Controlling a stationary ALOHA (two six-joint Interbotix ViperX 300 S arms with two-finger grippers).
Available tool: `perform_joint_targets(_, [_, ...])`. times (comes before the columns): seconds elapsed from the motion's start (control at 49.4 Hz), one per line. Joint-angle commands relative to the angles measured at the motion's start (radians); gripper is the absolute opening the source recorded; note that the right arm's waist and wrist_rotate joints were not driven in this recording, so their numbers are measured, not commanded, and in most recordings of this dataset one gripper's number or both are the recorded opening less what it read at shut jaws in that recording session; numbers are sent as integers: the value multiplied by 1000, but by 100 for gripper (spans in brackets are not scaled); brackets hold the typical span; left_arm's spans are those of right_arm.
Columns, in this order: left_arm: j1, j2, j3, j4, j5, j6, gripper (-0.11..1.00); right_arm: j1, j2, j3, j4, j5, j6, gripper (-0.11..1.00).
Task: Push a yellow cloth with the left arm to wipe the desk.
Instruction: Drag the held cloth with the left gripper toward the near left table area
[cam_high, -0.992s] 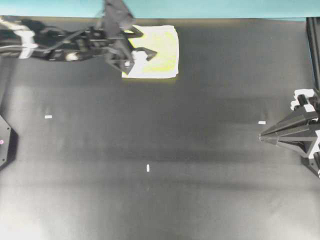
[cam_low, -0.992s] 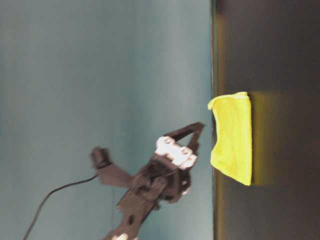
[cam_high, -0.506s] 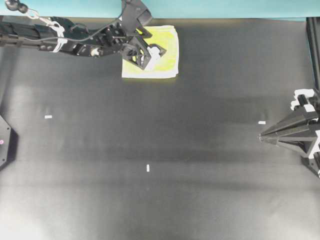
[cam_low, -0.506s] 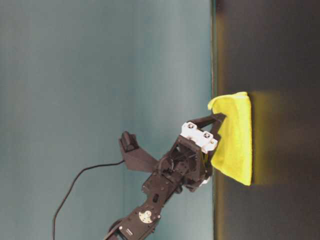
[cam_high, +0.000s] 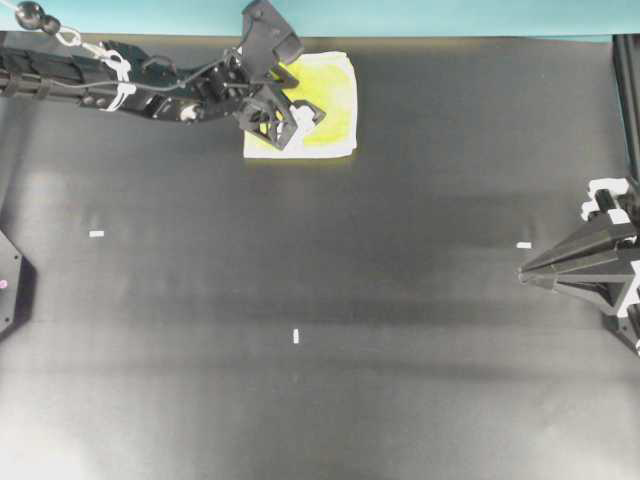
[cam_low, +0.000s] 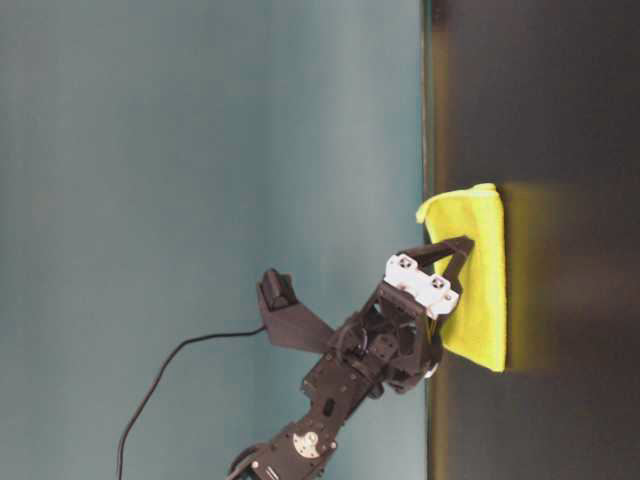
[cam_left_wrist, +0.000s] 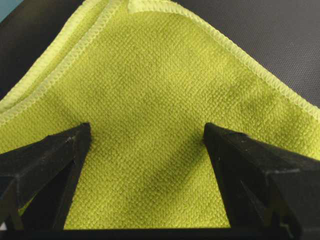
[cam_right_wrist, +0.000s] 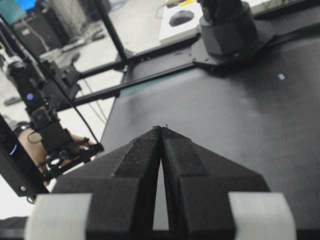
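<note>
The yellow cloth (cam_high: 335, 100) lies folded and flat at the far edge of the black desk (cam_high: 350, 300). It also shows in the table-level view (cam_low: 482, 290) and fills the left wrist view (cam_left_wrist: 150, 75). My left gripper (cam_high: 298, 120) is open, with its jaws spread wide over the cloth's left half. Its fingertips (cam_left_wrist: 82, 132) rest on the cloth surface. In the table-level view the left gripper (cam_low: 455, 270) leans down onto the cloth. My right gripper (cam_high: 522, 272) is shut and empty at the desk's right side, far from the cloth; its jaws meet in its wrist view (cam_right_wrist: 161, 127).
A teal strip (cam_high: 420, 15) runs along the far edge just behind the cloth. Small white tape marks (cam_high: 96, 234) (cam_high: 296, 336) (cam_high: 524, 245) lie on the desk. A black frame post (cam_high: 628, 100) stands at the right edge.
My left gripper has come down from above the cloth's left edge onto the cloth, moving a little inward. The cloth has not shifted. The right arm has not moved.
</note>
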Motion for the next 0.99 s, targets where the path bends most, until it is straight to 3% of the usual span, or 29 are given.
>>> perform_joint_targets(0.0, [-20, -8, 26, 3, -3, 3, 89, 0, 5, -6, 0, -12, 0, 1])
perform_joint_targets(0.304, [-74, -57, 161, 3, -29, 12, 89, 0, 5, -5, 0, -12, 2, 1])
perform_joint_targets(0.972, [-376, -206, 436, 3, -176, -5, 89, 0, 5, 3, 2, -35, 2, 1])
